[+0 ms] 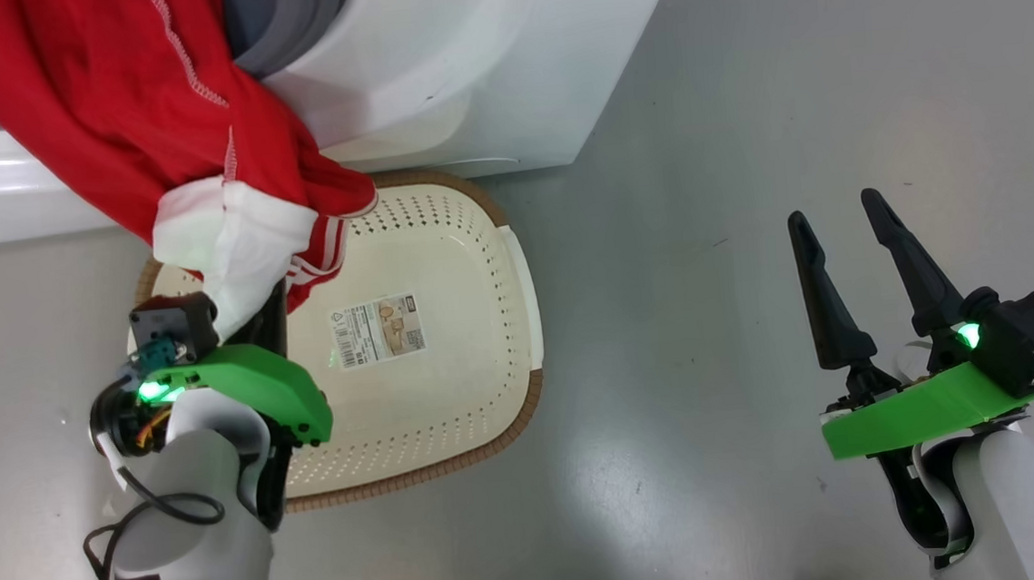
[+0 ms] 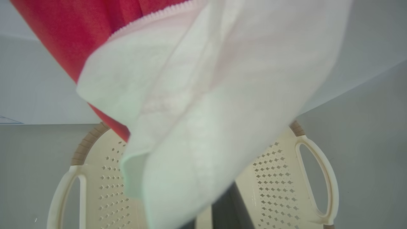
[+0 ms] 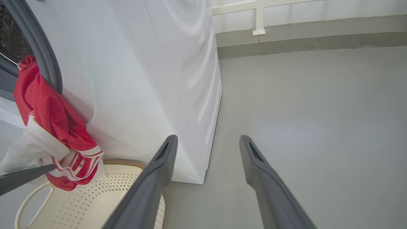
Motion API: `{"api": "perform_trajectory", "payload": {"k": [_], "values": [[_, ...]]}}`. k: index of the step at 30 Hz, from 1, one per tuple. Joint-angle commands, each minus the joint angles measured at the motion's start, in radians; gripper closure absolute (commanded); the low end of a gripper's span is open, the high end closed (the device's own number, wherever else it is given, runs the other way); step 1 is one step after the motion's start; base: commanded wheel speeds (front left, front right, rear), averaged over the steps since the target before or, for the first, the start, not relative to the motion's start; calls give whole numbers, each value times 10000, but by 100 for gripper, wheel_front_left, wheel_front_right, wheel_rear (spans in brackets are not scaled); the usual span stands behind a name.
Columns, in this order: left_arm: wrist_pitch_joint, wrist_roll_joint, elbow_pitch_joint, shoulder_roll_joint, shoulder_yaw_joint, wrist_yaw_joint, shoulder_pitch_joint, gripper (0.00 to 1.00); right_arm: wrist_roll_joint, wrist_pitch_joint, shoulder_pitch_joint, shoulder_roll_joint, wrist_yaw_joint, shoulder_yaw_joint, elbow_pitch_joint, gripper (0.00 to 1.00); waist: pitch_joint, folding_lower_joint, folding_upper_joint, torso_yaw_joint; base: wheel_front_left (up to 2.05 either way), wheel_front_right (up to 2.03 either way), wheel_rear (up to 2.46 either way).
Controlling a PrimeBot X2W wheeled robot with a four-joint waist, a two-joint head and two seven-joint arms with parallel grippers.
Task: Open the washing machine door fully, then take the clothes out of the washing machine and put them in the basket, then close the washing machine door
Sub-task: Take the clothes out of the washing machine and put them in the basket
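Unloading step: left gripper (image 1: 250, 313) is pinching the clothes (image 1: 149, 106) by the cuff, which are trailing from the washing machine (image 1: 464, 57) over the basket (image 1: 515, 263). Right gripper (image 1: 849, 221) is idling, fingers spread. Next: letting go of the garment.

head: down over basket (image 1: 452, 395) | left wrist: close against clothes (image 2: 203, 111) | right wrist: low, forward | all share basket
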Motion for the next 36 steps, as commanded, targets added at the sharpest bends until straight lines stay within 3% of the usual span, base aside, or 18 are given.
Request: {"api": "perform_trajectory", "payload": {"k": [1,3,6,8,9,12,14,24,36], "values": [[-80,63,-11,350,217,-54,-4,100,-11,-65,42,-64,63,269,-229,0,34,0,0,-18,0,0,0],[-80,68,145,349,219,-54,-97,100,-20,-65,18,-71,63,277,-240,0,61,0,0,-24,0,0,0],[-80,66,315,341,194,-54,-197,74,-42,-65,4,-78,63,271,-242,0,68,0,0,-16,0,0,0],[-80,39,365,332,200,-54,-228,50,-49,-65,-1,-81,63,256,-238,0,61,0,0,-9,0,0,0],[-80,28,380,328,201,-54,-235,31,-52,-65,-4,-82,63,248,-235,0,55,0,0,-4,0,0,0],[-80,-22,406,316,200,-54,-222,5,-58,-65,-15,-87,63,226,-227,0,25,0,0,17,0,0,0],[-80,-39,406,312,193,-54,-216,0,-61,-65,-17,-90,63,222,-225,0,11,0,0,26,0,0,0],[-80,-243,15,294,174,-54,44,0,-31,-65,14,-143,63,211,-163,0,-180,0,0,137,0,0,0],[-80,-419,-1495,264,419,-54,859,0,-54,-65,186,-188,63,179,-119,0,-527,0,0,344,0,0,0]]}}
